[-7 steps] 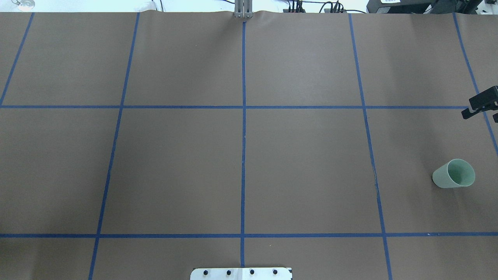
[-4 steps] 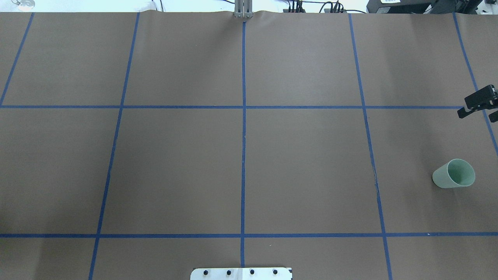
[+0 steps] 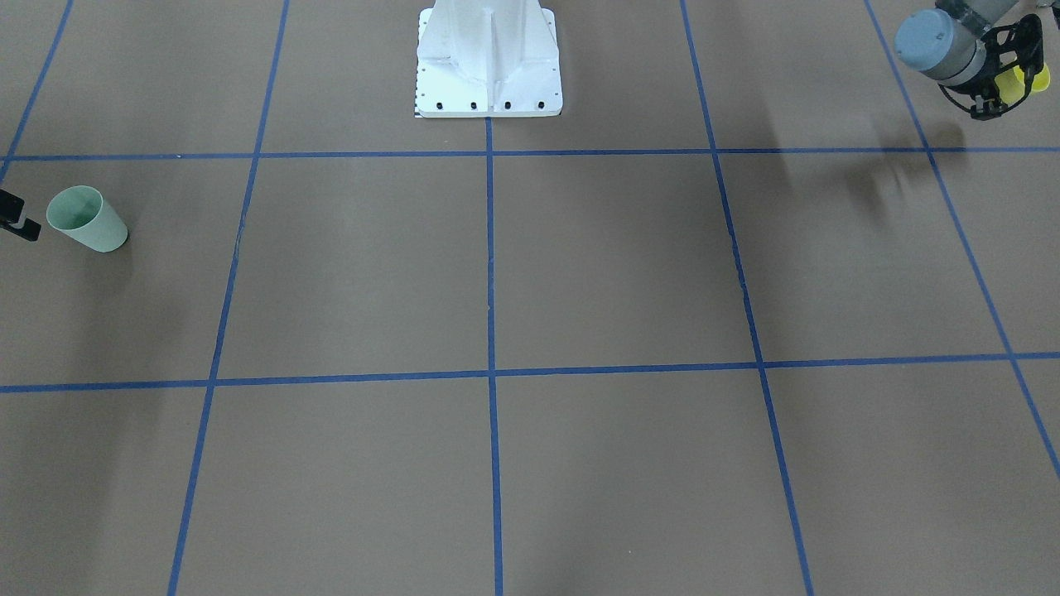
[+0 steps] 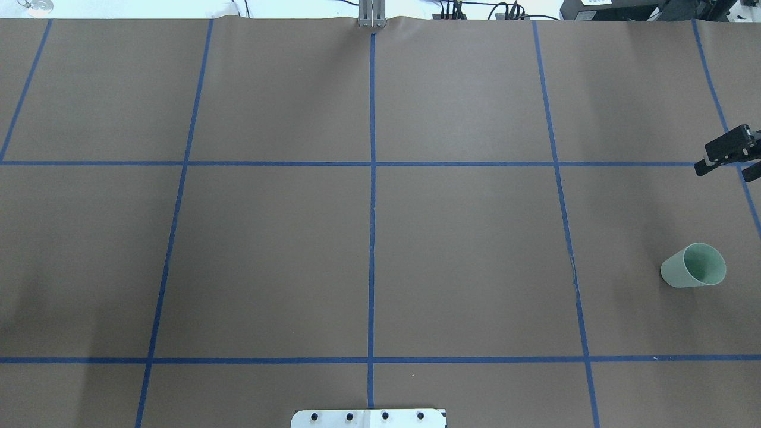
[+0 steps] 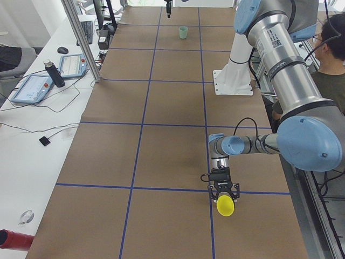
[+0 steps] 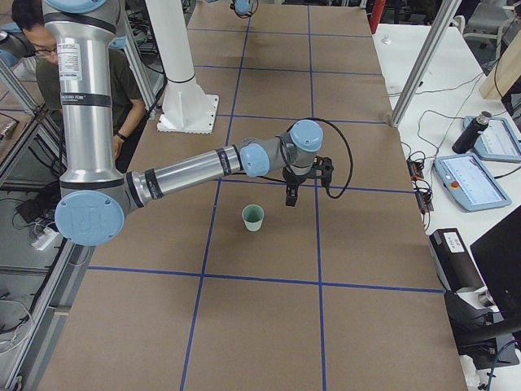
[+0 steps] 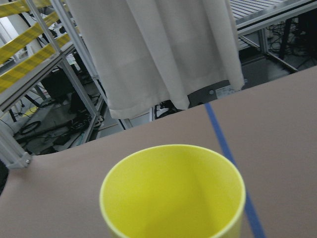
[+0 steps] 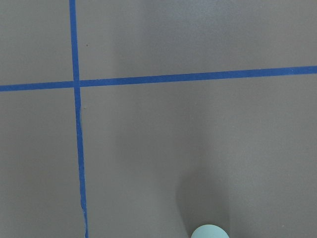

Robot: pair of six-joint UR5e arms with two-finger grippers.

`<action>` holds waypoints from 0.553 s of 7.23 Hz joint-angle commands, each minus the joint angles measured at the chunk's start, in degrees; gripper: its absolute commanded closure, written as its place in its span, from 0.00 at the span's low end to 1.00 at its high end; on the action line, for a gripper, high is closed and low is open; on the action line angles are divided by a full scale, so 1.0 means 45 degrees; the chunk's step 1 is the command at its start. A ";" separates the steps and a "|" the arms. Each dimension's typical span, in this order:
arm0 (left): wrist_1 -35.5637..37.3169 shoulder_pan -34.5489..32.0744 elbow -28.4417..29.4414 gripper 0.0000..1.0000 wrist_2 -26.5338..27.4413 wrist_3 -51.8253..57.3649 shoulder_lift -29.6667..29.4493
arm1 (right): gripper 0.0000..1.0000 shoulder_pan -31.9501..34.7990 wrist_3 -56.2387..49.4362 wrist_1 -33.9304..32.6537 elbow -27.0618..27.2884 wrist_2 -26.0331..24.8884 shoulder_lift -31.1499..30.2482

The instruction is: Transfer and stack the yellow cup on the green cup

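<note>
The yellow cup (image 3: 1010, 84) is held in my left gripper (image 3: 1025, 70), shut on it, above the table's left end. It also shows in the exterior left view (image 5: 225, 205), and its open rim fills the left wrist view (image 7: 173, 193). The green cup (image 4: 694, 266) stands upright on the table at the far right, also in the front-facing view (image 3: 84, 219) and at the bottom edge of the right wrist view (image 8: 210, 231). My right gripper (image 4: 726, 168) is open and empty, beyond the green cup, apart from it.
Brown paper with blue tape grid lines (image 4: 372, 178) covers the table. The robot's white base (image 3: 489, 58) stands at the middle of the near edge. A person (image 6: 49, 49) sits beside the base. Tablet-like control panels and a bottle (image 5: 54, 73) lie on the side bench.
My right gripper has moved a little to the left and farther from the robot in the overhead view. The green cup has not moved.
</note>
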 commanded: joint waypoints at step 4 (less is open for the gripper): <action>0.1334 -0.3042 0.0117 0.94 0.4654 0.5992 -0.4965 | 0.01 -0.0082 0.0527 0.0011 -0.0005 -0.0349 0.0534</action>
